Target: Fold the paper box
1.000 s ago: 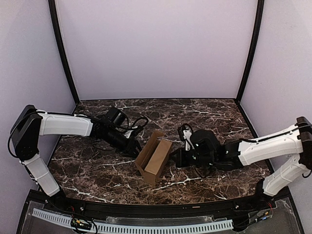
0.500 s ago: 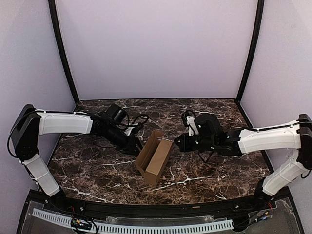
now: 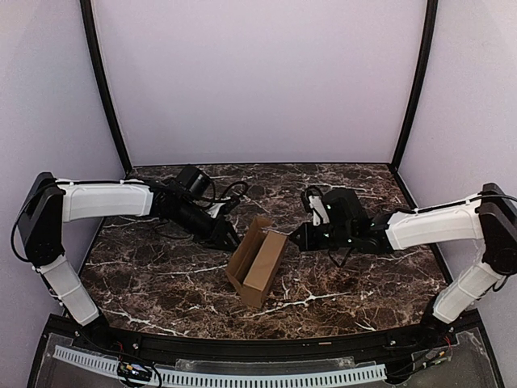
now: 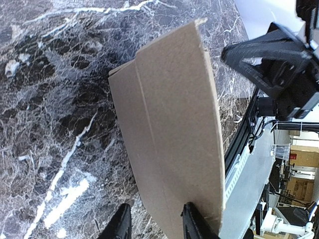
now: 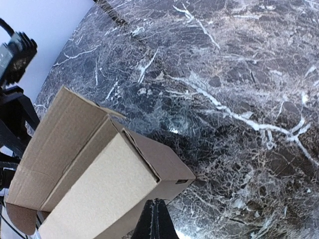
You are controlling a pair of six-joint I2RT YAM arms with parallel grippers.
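1. Top external view: the plain brown cardboard paper box point(image 3: 260, 265) sits mid-table on the dark marble table point(image 3: 363, 283) as a half-formed long carton, its left flap standing up.
2. My left gripper point(image 3: 229, 241) reaches in low from the left, jaws partway apart beside that flap's outer face, probably to steady it; I see no clamping.
3. My right gripper point(image 3: 296, 239), pinched closed and empty, points at the box's far right corner, likely to push it; I cannot confirm contact.
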